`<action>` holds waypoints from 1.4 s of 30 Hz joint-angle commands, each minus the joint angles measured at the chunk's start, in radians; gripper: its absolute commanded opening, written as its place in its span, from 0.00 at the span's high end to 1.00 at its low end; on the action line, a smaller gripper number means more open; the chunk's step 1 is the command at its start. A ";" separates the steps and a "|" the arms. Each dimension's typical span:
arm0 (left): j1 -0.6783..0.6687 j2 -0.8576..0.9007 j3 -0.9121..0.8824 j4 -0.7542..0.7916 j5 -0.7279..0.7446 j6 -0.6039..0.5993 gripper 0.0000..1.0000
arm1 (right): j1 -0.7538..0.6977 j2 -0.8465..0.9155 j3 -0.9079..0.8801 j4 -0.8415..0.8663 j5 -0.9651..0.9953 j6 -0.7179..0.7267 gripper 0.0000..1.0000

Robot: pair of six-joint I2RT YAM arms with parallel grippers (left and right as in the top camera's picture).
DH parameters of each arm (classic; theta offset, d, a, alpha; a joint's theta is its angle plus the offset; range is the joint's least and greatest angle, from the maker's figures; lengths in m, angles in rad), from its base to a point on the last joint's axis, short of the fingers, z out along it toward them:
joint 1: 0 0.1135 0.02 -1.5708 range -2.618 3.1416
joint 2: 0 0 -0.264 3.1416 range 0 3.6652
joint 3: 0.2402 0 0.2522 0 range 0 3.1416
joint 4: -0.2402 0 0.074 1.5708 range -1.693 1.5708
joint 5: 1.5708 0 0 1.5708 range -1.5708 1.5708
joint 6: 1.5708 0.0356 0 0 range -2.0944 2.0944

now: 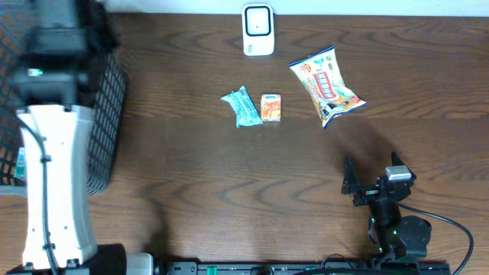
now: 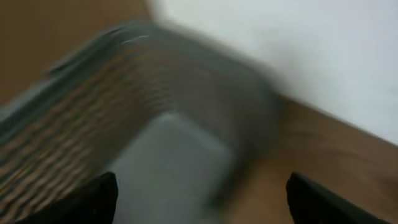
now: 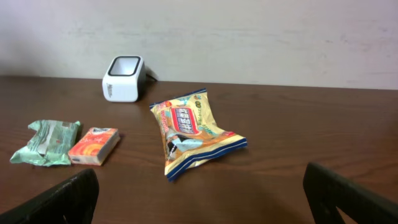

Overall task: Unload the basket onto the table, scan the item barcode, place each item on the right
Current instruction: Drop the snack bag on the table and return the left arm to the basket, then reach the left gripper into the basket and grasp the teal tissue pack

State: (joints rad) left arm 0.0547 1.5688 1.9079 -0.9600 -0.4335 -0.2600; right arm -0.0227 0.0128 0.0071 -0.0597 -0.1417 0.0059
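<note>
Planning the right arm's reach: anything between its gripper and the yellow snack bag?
Nothing visible: only bare table between the right gripper and the snack bag; green packet and orange box lie aside.

Both grippers are seen with jaws spread wide.
The left arm [image 1: 50,176] is stretched forward, left gripper [image 2: 202,200] parted; the right arm [image 1: 399,229] is folded back, right gripper [image 1: 372,179] parted.

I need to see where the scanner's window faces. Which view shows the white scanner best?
The right wrist view: the white scanner stands in plain sight, with its top window and side visible. The overhead view shows it only from above. The left wrist view is blurred and shows a basket, not the scanner.
</note>
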 commanded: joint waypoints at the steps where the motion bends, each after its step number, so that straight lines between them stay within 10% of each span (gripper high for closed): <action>1: 0.167 0.028 -0.003 -0.063 -0.023 -0.055 0.15 | 0.008 -0.004 -0.002 -0.004 0.001 -0.011 0.01; 11: 0.396 0.075 -0.205 0.008 -0.024 -0.036 0.14 | 0.008 -0.004 -0.002 -0.004 0.001 -0.011 0.01; 26: 0.454 0.077 -0.597 0.330 0.101 0.543 0.14 | 0.008 -0.004 -0.002 -0.004 0.001 -0.011 0.01; 34: 0.558 0.078 -0.675 0.406 0.118 0.593 0.14 | 0.008 -0.004 -0.002 -0.004 0.001 -0.011 0.01; 42: 0.647 0.101 -0.724 0.408 0.373 0.901 0.14 | 0.008 -0.004 -0.002 -0.004 0.001 -0.011 0.01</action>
State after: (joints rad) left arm 0.6937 1.6413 1.2083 -0.5549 -0.1635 0.4839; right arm -0.0227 0.0128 0.0071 -0.0597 -0.1413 0.0059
